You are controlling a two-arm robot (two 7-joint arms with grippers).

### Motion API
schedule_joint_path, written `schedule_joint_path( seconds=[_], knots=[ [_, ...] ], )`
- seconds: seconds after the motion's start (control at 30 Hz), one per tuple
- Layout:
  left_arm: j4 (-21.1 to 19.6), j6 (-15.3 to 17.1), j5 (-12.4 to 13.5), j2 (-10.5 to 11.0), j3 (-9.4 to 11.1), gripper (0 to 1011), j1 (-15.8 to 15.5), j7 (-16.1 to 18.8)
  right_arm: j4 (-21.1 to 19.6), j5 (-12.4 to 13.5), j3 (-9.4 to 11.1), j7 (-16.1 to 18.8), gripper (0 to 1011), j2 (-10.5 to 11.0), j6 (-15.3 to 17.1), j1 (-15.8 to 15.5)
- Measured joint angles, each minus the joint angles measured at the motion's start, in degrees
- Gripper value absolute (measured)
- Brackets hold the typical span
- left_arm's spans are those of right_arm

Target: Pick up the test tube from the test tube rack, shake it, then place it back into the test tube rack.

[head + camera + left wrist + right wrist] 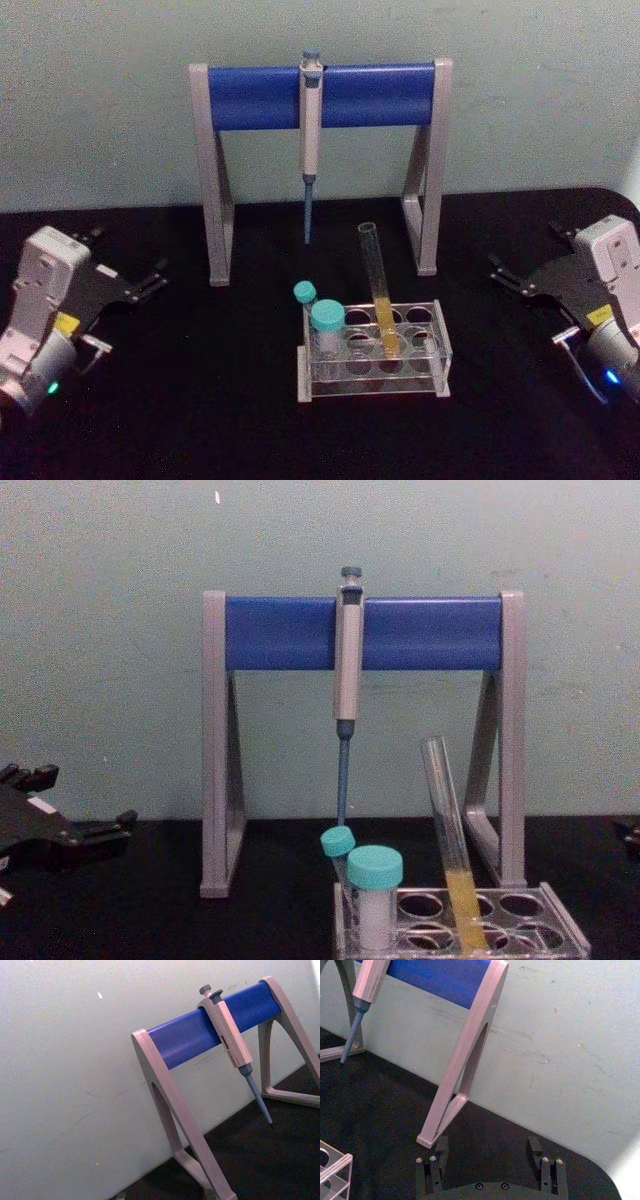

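While both arms sit parked, desk: black, carries everything.
pipette stand: back edge, middle; one pipette hung on it.
left gripper: near left edge, fingers spread, empty.
right gripper: near right edge, fingers spread, empty.
test tube rack: front of middle, clear plastic.
test tube: leaning in a rack hole right of centre; yellow liquid low, mouth open.
handling: likely light, slick, fragile glass; pinch bare upper part gently, keep mouth up.
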Motion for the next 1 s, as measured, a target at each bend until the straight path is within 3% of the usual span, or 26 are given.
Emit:
schedule_joint_path(
  seconds=[1.0],
  knots=[
    [0.0,0.0,0.0,0.0,0.0,1001,0.0,0.0,0.0,0.0,0.0,0.0,1000,0.0,0.0,0.0]
  ],
)
